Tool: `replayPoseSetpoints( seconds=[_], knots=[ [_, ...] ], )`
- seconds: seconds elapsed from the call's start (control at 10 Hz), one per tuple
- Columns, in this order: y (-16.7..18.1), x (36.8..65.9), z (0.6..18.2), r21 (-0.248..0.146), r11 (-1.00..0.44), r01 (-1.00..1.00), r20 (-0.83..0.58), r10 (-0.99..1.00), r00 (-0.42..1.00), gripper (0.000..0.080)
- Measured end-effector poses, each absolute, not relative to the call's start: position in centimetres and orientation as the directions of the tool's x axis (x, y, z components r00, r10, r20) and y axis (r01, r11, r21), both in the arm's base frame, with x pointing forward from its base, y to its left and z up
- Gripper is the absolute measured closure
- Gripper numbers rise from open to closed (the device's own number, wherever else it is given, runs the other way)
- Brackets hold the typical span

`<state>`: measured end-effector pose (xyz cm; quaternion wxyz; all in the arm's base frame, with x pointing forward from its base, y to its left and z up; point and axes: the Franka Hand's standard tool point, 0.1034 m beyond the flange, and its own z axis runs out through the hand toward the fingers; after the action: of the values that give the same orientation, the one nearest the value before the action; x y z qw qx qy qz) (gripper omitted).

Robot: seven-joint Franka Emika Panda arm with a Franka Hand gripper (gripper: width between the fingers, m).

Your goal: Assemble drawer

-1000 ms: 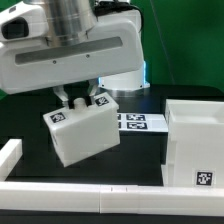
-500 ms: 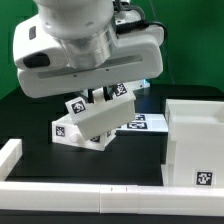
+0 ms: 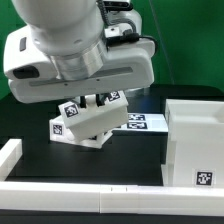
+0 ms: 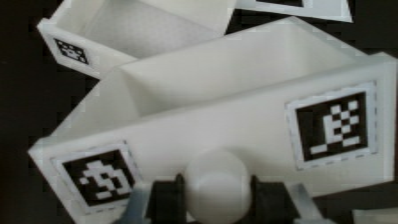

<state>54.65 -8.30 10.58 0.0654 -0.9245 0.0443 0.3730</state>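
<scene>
My gripper point(image 3: 99, 101) is shut on a white drawer tray point(image 3: 97, 121) and holds it tilted, low over the black table. In the wrist view the fingers point(image 4: 166, 203) clamp a rounded white knob point(image 4: 217, 188) on that tray point(image 4: 214, 100), which carries two square tags. A second white tray point(image 3: 62, 132) sits just beyond it, on the exterior view's left, and also shows in the wrist view point(image 4: 116, 35). The large hollow white shell point(image 3: 196, 140) stands apart on the exterior view's right.
The marker board point(image 3: 141, 122) lies flat between the trays and the shell. Low white rails run along the front point(image 3: 70, 190) and the exterior view's left point(image 3: 9, 156). The arm's body hides the table's back.
The held tray has kept a clear tilt and shifted toward the exterior view's right. The arm has turned, and the second tray now shows beside it.
</scene>
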Motion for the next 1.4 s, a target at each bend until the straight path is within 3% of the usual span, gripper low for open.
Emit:
replayPoseSetpoints(
  seconds=[0.6,0.8,1.0,1.4],
  knots=[
    [-9.3,55.0,9.9,-0.101,-0.985,-0.141,-0.698,-0.031,0.716,0.0637],
    [-9.8,56.1,9.6,-0.017,-0.98,-0.201,-0.746,-0.121,0.655,0.0637],
    [-9.6,56.6,8.5,-0.041,-0.98,-0.196,-0.76,-0.097,0.642,0.0637],
    [-9.5,56.9,8.4,-0.041,-0.981,-0.192,-0.742,-0.099,0.663,0.0637]
  ],
)
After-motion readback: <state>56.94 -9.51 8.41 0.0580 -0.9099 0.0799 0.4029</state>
